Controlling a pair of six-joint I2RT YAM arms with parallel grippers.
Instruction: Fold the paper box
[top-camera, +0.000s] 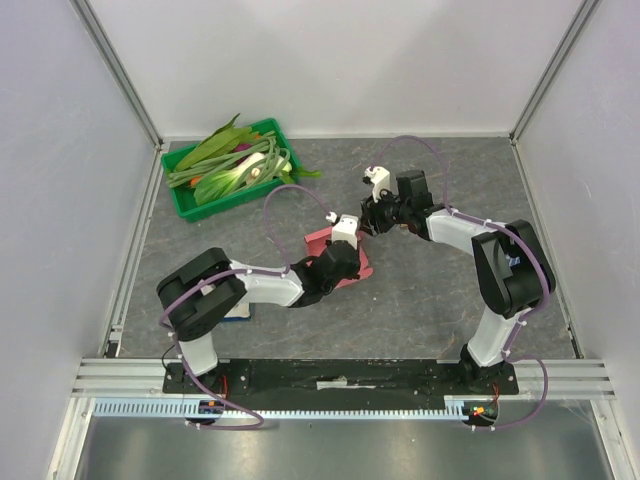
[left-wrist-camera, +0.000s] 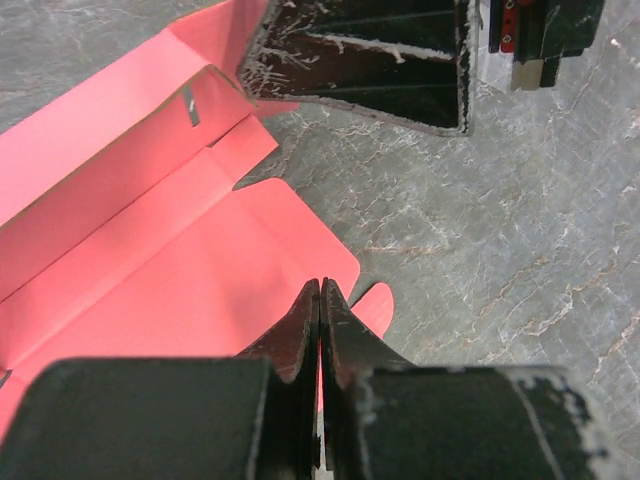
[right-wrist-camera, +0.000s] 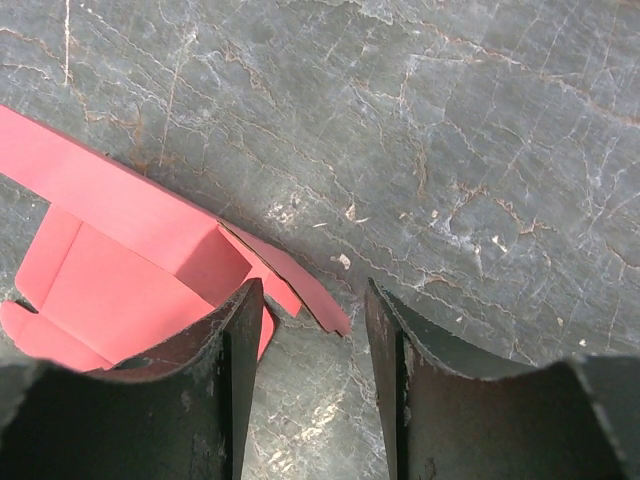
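From above, the box lies mid-surface, partly under the left hand. Left wrist: that hand's fingers are pressed together, tips moving over a flat panel. Right wrist: the right hand stands apart beside a raised flap, likely to fold it.

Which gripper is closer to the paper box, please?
Left. The left gripper is shut, directly over the paper box; the right gripper, open, straddles its flap edge.
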